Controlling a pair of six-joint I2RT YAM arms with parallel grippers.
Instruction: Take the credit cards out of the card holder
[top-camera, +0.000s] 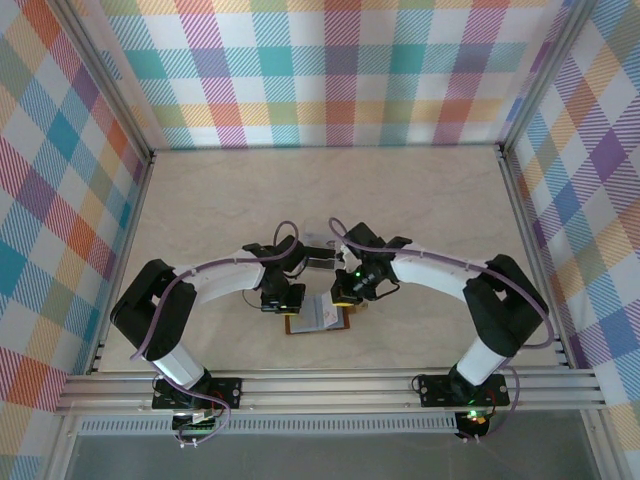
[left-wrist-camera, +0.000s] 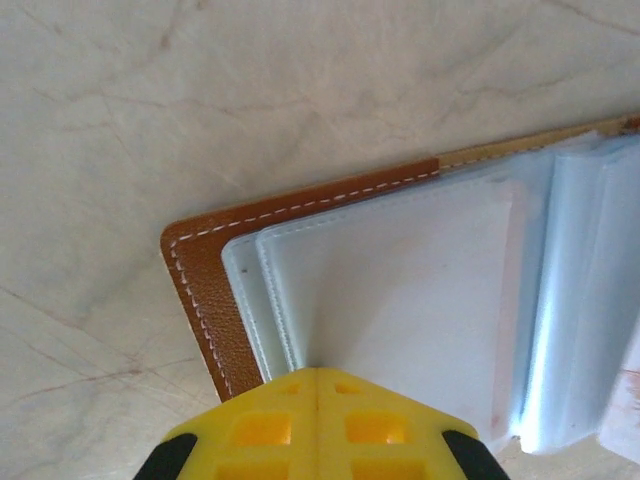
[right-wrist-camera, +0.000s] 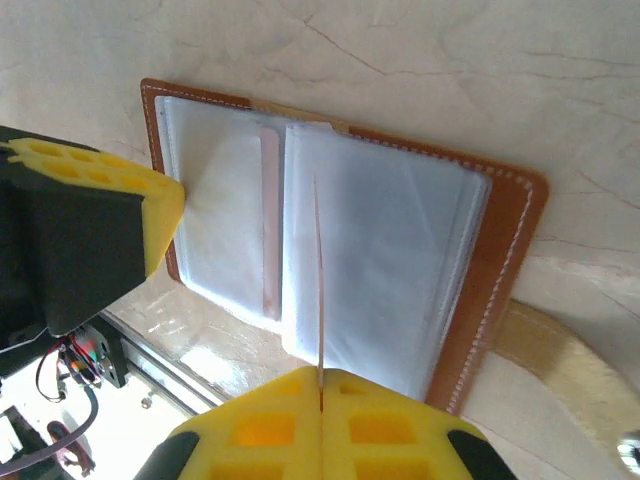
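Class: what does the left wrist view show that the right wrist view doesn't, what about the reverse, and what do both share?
Left wrist, not right: the seam where the left gripper's shut fingertips meet, against the clear sleeves. Right wrist, not left: the right gripper shut on a thin sheet seen edge-on, card or sleeve unclear, plus a pale strap tab. Both: the open card holder, the left gripper, the marble table.

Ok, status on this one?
Left gripper shut, pressing on open card holder. Right gripper shut on thin sheet, card or sleeve unclear. Nothing in the way.
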